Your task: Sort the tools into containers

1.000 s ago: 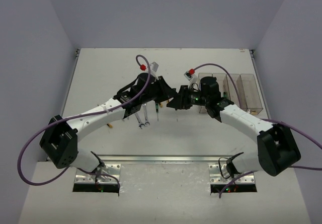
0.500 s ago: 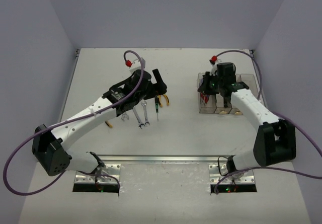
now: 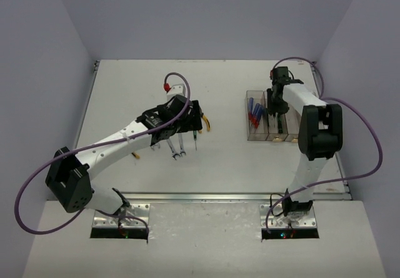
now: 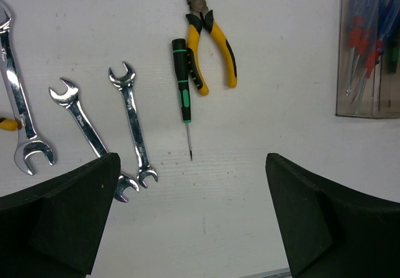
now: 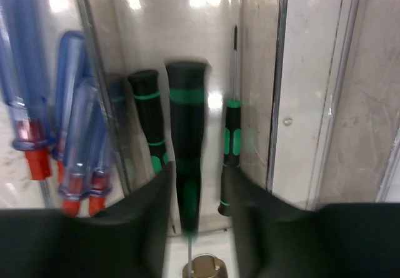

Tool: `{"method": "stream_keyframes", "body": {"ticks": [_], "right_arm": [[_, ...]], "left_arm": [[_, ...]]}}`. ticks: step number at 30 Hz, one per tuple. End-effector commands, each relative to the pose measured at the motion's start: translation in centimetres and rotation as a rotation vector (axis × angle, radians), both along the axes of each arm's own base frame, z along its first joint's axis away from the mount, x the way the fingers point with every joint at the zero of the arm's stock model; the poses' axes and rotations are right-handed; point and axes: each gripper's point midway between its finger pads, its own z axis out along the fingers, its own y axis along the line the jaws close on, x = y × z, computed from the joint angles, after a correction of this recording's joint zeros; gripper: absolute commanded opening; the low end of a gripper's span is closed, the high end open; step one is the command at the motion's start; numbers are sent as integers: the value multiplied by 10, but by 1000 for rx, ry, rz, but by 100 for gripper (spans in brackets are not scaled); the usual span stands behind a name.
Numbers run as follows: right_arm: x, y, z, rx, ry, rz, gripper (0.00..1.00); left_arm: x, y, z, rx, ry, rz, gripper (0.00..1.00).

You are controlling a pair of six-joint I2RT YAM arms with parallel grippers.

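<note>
- Three silver wrenches (image 4: 132,125) lay roughly parallel on the table (image 3: 125,90), unsorted and apart from one another, so each could be lifted alone.
- The left gripper (image 4: 192,184) hung over the loose tools with its fingers spread wide and nothing between them, which looked like readiness for a pick.
- A loose screwdriver (image 4: 182,84) with a green and black handle lay almost under that gap. The yellow-handled pliers (image 4: 209,40) were close against its handle, perhaps touching.
- Well to the right stood the containers (image 3: 257,135). The leftmost bin held the blue-handled screwdrivers (image 5: 75,122), like kept with like.
- The next bin held two green/black screwdrivers (image 5: 147,115).
- The right gripper (image 5: 199,190) was poised over that bin with a third screwdriver (image 5: 186,140) upright between its fingers. The view was blurred, so I cannot tell whether the fingers clamped it or had let go.
</note>
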Motion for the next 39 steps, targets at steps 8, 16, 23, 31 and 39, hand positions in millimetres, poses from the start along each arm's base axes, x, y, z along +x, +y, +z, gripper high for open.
{"method": "stream_keyframes", "body": {"ticks": [8, 16, 23, 31, 39], "right_arm": [[-8, -3, 80, -12, -129, -48, 64], [-44, 61, 136, 128, -312, 83, 71], [-74, 91, 146, 249, -358, 163, 72], [-84, 101, 168, 326, -452, 192, 78], [-92, 133, 174, 489, -443, 290, 79]], "left_arm": [[17, -14, -28, 37, 37, -13, 100], [47, -36, -78, 122, 123, -3, 72], [60, -32, -118, 153, 185, 10, 49], [60, -28, -149, 180, 241, 32, 29], [54, -21, -169, 182, 287, 37, 0]]}}
